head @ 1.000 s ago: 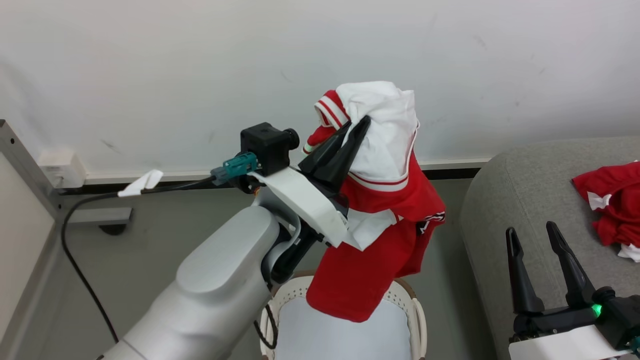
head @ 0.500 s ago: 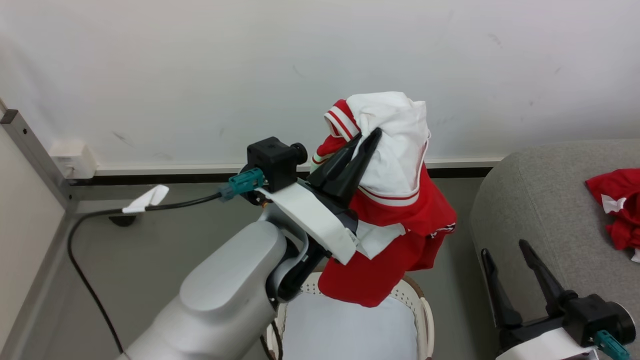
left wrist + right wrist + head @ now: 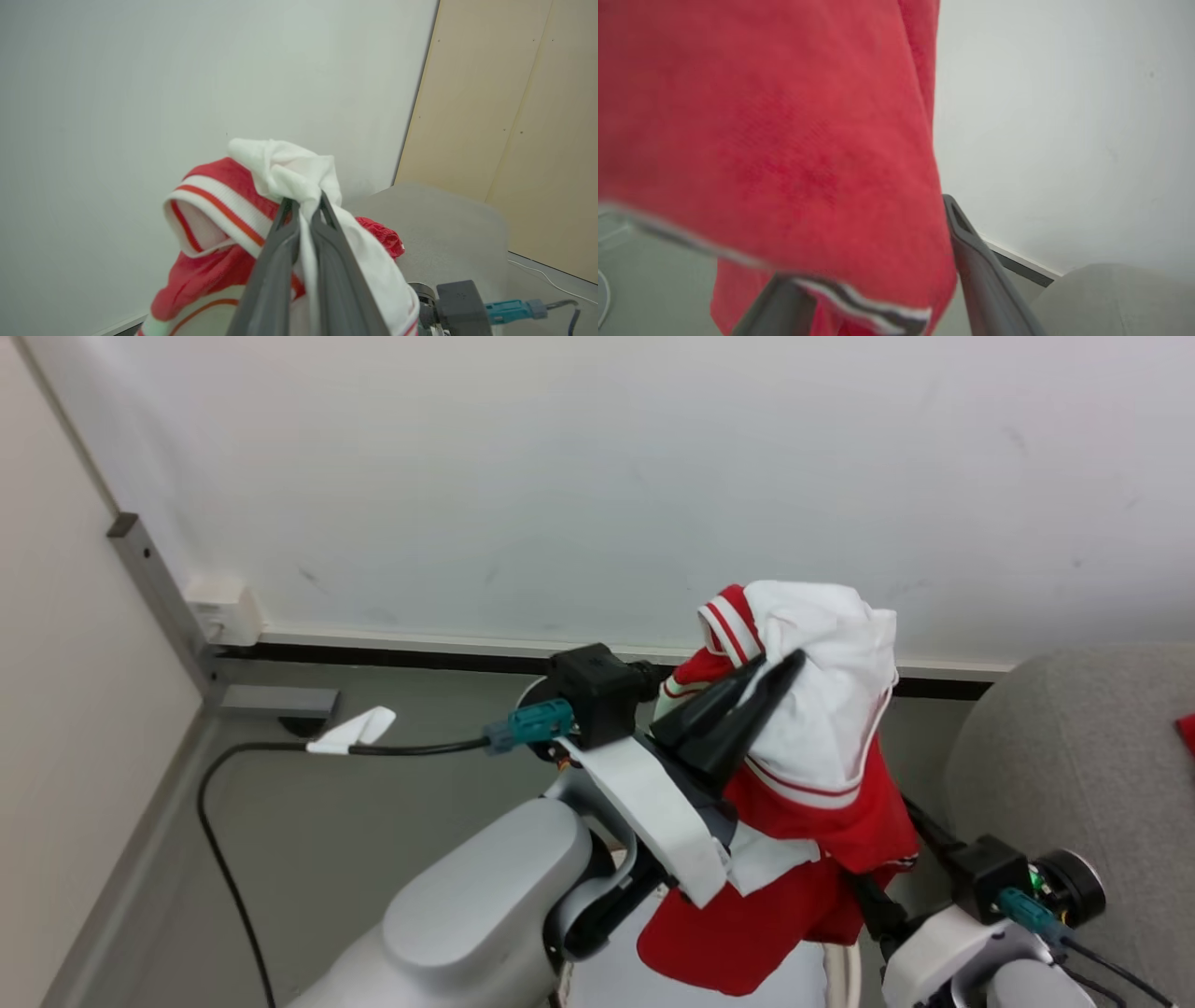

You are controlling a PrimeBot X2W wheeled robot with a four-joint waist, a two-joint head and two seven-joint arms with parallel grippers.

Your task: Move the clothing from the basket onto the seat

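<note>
Up at centre frame, the left gripper (image 3: 780,665) has its fingers clamped tight on a bunch of the clothing (image 3: 822,728). The white panel and striped trim are bundled over the tips, and the red body hangs toward 6 o'clock over the basket (image 3: 851,978). At 5 o'clock sits the right gripper (image 3: 882,205), its fingers (image 3: 971,252) spread wide with the red hem draped in front of them, gripping nothing. The grey sofa (image 3: 1074,756) sits at 3 o'clock with another red garment (image 3: 380,235) lying on it. A black cable (image 3: 215,821) hangs in a loop from the left gripper's camera at 9 o'clock.
</note>
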